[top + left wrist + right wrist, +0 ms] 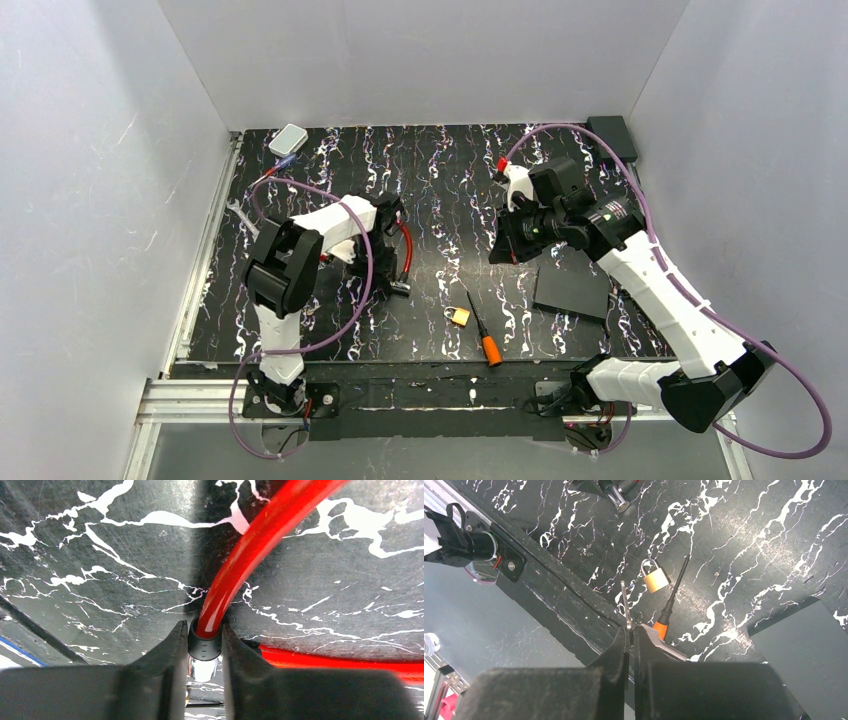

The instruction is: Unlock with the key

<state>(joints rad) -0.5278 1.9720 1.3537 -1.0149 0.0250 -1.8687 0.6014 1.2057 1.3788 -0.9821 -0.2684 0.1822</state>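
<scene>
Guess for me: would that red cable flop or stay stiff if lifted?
Probably springy: the red cable holds a smooth arc rather than lying limp. Its glossy skin looks slippery, though the left gripper grips the black end collar, likely a firmer hold.

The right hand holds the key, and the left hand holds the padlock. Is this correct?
Not quite. The left hand holds the black end of the red cable, as the left wrist view shows; the padlock lies free on the table. The right hand does hold the key.
</scene>
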